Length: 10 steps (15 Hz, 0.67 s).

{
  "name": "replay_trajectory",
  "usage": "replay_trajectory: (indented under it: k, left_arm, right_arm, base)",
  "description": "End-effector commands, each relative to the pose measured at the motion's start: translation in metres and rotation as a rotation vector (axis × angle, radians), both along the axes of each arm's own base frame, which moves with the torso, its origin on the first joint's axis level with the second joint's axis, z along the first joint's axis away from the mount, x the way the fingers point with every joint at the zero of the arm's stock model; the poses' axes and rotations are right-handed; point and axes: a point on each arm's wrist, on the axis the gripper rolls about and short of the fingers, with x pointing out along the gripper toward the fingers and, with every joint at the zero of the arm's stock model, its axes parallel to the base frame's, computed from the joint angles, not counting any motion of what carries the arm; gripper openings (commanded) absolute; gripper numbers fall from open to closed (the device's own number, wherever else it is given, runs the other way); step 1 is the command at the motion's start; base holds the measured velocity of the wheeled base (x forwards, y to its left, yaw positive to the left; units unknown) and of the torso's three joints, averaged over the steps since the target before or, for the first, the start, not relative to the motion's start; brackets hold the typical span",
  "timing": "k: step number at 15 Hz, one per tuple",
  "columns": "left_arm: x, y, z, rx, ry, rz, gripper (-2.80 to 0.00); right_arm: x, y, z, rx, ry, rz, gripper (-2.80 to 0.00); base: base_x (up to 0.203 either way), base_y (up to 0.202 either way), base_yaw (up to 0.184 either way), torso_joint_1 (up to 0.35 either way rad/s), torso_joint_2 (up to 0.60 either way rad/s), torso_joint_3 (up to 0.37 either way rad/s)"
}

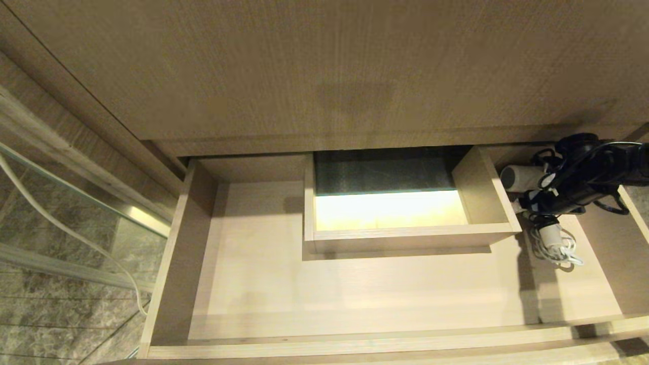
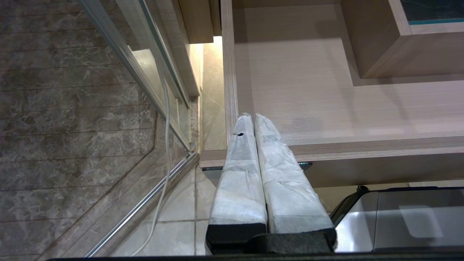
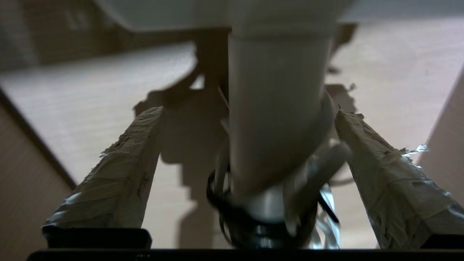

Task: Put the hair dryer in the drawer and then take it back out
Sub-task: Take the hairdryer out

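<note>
Hair dryer [image 1: 522,177]: one, in the drawer's right rear corner, beside the boxed cut-out [image 1: 487,192].
Drawer [image 1: 172,263]: one, pulled out.
Right gripper [image 3: 250,145]: fingers spread wide, handle between, ungripped; only the wrist view shows this.
Left gripper [image 2: 253,119]: fingers pressed together, at the drawer's front left corner.

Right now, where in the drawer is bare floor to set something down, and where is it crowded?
The drawer has bare floor along its left wall and across the front, below the boxed cut-out. The right end is crowded: the hair dryer and its cord lie there, with the right gripper open around the handle.
</note>
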Motion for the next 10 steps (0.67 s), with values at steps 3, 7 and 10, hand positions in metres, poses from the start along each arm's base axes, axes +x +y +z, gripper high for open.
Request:
replay_trajectory:
  k: [3,7,10]
  left_arm:
    - [0.0,0.0,0.0,-0.001,0.0,0.001,-2.8]
    - [0.0,0.0,0.0,-0.001,0.0,0.002,-2.8]
    - [0.0,0.0,0.0,-0.001,0.001,0.001,-2.8]
  right_arm:
    - [0.015,-0.005,-0.019,-0.002,-0.002,0.001,0.0]
    - [0.016,-0.005,-0.017,-0.012,-0.015,0.01,-2.8]
    - [0.011,-0.004,-0.008,-0.025,-0.017,0.02,-2.8]
  base:
    - [0.0,0.0,0.0,0.0,0.0,0.0]
    - [0.0,0.0,0.0,0.0,0.0,0.0]
    - [0.0,0.0,0.0,0.0,0.0,0.0]
